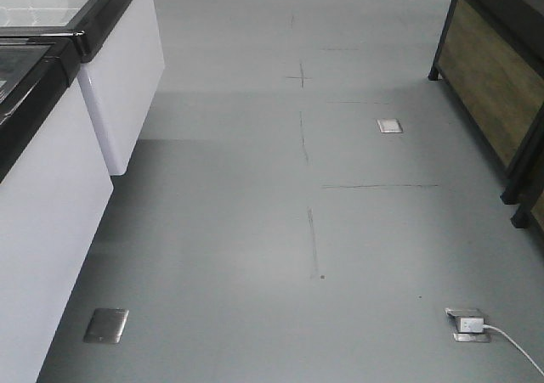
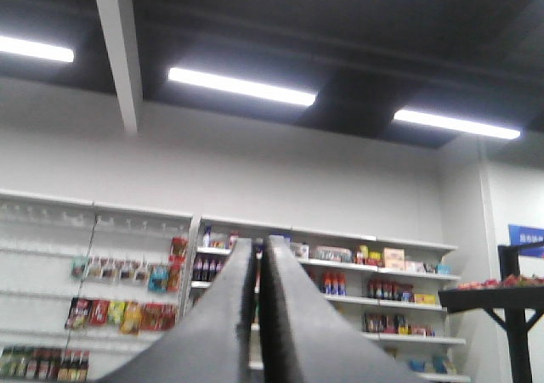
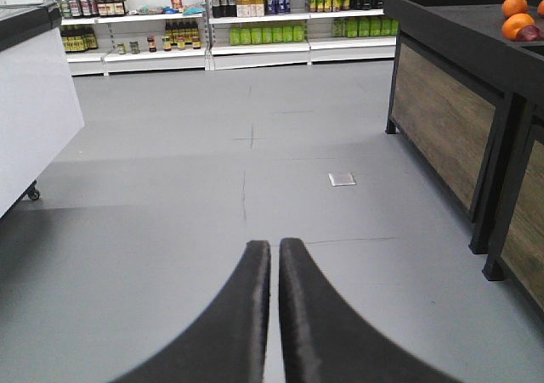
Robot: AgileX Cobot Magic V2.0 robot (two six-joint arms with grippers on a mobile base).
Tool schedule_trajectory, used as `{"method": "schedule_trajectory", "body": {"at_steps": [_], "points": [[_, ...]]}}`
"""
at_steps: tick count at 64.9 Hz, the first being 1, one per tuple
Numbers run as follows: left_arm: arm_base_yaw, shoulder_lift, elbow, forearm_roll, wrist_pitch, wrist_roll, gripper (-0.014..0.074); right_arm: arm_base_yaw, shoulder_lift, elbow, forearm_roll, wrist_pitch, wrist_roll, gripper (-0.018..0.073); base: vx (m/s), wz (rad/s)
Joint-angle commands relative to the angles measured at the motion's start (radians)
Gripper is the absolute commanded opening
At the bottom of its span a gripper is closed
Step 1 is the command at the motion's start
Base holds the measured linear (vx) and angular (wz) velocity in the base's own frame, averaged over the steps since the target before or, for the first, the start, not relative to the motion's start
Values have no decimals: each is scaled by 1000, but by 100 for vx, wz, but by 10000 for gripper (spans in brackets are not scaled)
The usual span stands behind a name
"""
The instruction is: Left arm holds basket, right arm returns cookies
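Observation:
The basket and the cookies are out of view in every frame. My left gripper (image 2: pixel 261 245) points up toward the ceiling and far wall shelves, its black fingers pressed together with nothing between them. My right gripper (image 3: pixel 274 247) points out low over the grey floor, fingers nearly touching and holding nothing. Neither arm shows in the front view.
White chest freezers (image 1: pixel 51 188) line the left side. A dark wood-panelled display stand (image 3: pixel 442 120) with oranges (image 3: pixel 515 18) stands at right. Stocked shelves (image 3: pixel 255 26) run along the far wall. Floor sockets (image 1: pixel 467 323) and a white cable lie at the right foreground.

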Motion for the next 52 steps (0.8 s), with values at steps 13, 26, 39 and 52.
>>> {"method": "schedule_trajectory", "body": {"at_steps": [13, 26, 39, 52], "points": [[-7, 3, -318, 108, 191, 57, 0, -8, -13, 18, -10, -71, -3, -6, 0, 0], [-7, 121, -587, 134, 441, 57, 0, -8, -13, 18, -10, -71, -3, -6, 0, 0], [-7, 320, -816, 157, 583, 57, 4, -8, -13, 18, -10, -71, -3, -6, 0, 0], [-7, 542, -953, 176, 627, 57, 8, -8, -13, 18, -10, -71, -3, -6, 0, 0]]}}
